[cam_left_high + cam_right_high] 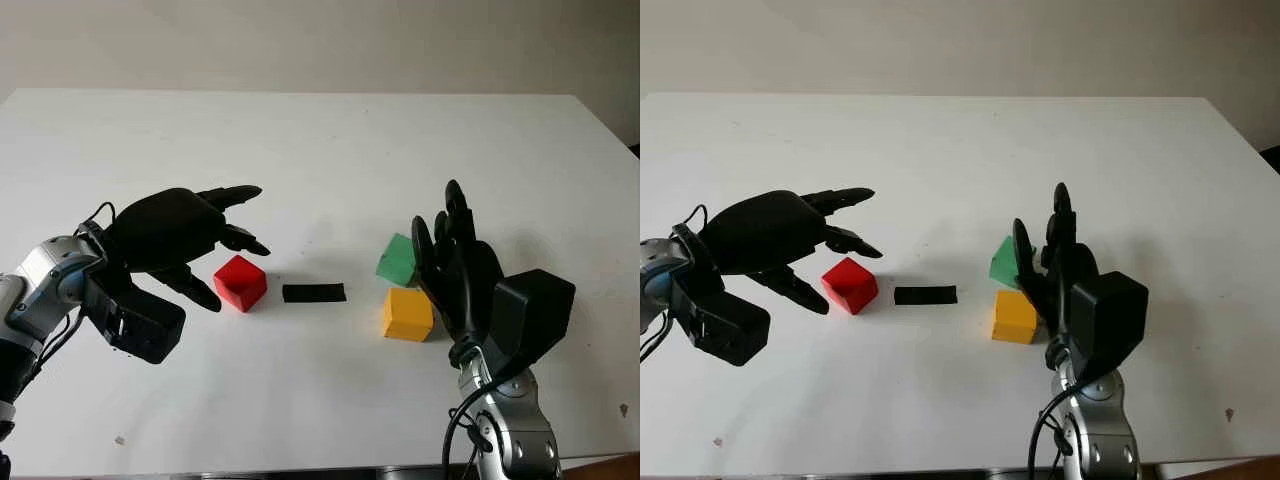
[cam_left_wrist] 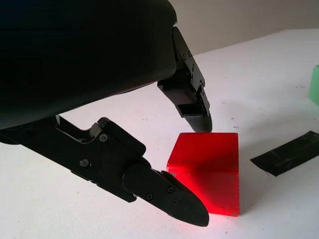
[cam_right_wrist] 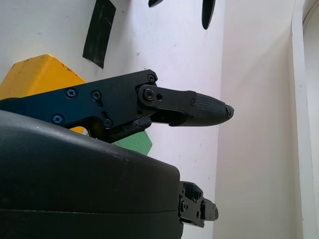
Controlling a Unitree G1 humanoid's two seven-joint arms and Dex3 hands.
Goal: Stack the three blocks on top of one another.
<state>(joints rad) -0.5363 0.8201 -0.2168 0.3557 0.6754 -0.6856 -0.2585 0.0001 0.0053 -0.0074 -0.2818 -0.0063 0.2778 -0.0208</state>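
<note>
Blocks sit apart on the white table [image 1: 320, 150], none stacked yet. Taking the black tape [image 1: 314, 293] as the landmark in the head views: the red block [image 1: 240, 282] lies just left of it, the yellow block [image 1: 408, 314] to its right and slightly nearer the robot, the green block [image 1: 398, 259] right of it and a little farther back, close beside the yellow. The left hand [image 1: 205, 245] hovers over the table left of the tape, palm down, its fingers reaching around the red block from the left but closed on nothing. The right hand [image 1: 455, 265] is held level right of the tape, fingers pointing forward, open, just beside the green and yellow blocks and holding neither.

In the left wrist view, one finger [image 2: 194, 102] hangs at the far edge of the red block [image 2: 209, 172] and a lower one reaches along its near side (whether either touches it I cannot tell). The risk I see: closing off-centre could push the block toward the tape or twist it in the grasp.

In the right wrist view, a finger [image 3: 194, 108] stretches out across the lower part of the yellow block [image 3: 42, 79], a sliver of green below it. Sweeping sideways from here could knock the two blocks together.
</note>
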